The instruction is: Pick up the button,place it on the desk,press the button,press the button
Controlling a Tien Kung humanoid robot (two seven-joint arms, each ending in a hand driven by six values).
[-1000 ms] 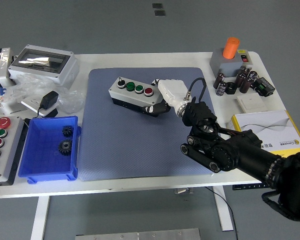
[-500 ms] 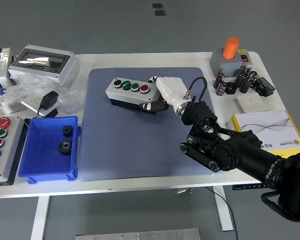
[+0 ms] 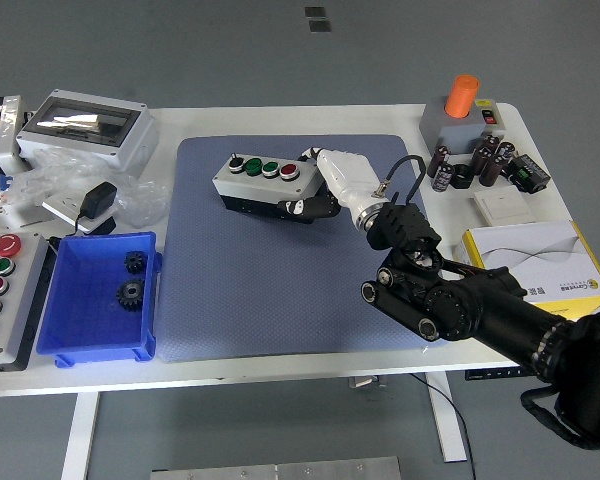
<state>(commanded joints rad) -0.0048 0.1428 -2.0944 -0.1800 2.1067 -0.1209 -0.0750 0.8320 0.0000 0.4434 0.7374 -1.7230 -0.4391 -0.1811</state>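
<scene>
The button box is a grey box with a black knob, two green buttons and a red button on top. It is on the blue mat, at its back middle, and I cannot tell whether it rests on the mat or hangs just above it. My right hand, white with black fingers, is shut on the box's right end, with fingers under its front edge. The black right arm comes in from the lower right. The left arm is out of view.
A blue bin with two gears sits at the left. A second button panel lies at the left edge. A grey enclosure and a black adapter are at the back left. An orange-topped device, capacitors and a booklet are at the right.
My right hand has moved the button box only slightly, and the box has turned to lie more level.
</scene>
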